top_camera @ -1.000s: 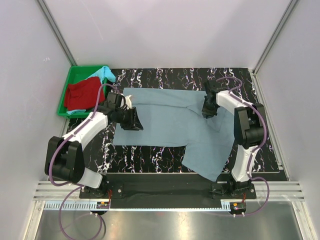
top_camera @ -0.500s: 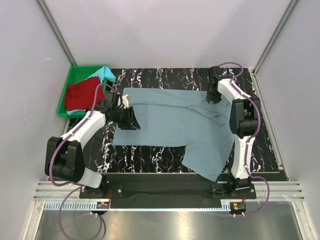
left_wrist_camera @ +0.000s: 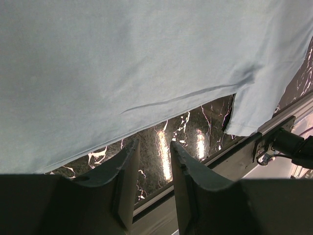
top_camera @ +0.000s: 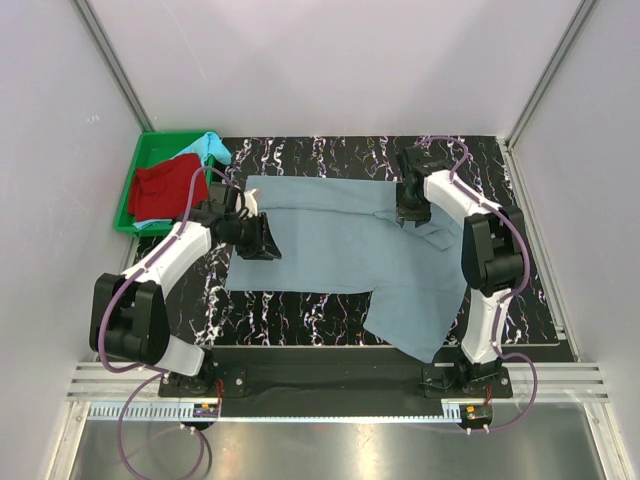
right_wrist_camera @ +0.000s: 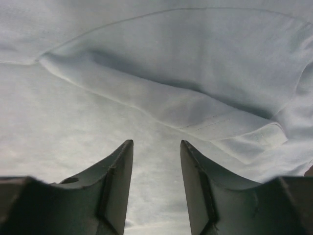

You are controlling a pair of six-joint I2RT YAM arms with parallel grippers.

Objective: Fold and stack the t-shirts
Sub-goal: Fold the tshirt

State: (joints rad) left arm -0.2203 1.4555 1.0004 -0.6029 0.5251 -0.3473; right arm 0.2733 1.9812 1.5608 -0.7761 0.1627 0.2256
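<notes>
The large grey-blue t-shirt (top_camera: 340, 250) lies spread on the black marble table (top_camera: 300, 308), with one part hanging toward the near right edge. My left gripper (top_camera: 262, 240) hovers over the shirt's left part, jaws apart and empty; in the left wrist view (left_wrist_camera: 152, 143) its tips sit just past the shirt's hem (left_wrist_camera: 122, 63) over bare marble. My right gripper (top_camera: 408, 207) is over the shirt's back right part, open and empty (right_wrist_camera: 155, 143), above a folded sleeve (right_wrist_camera: 161, 105). The red t-shirt (top_camera: 163, 188) and the turquoise t-shirt (top_camera: 208, 147) lie crumpled in the green tray.
The green plastic tray (top_camera: 150, 148) stands at the back left, on the marble table. White walls close in the left, back and right sides. A metal rail (left_wrist_camera: 274, 125) runs along the table's near edge by the arm bases.
My right gripper moved a little to the back right and then came back leftward over the shirt's sleeve area. My left gripper has barely moved. The shirt's folded sleeve has shifted a little.
</notes>
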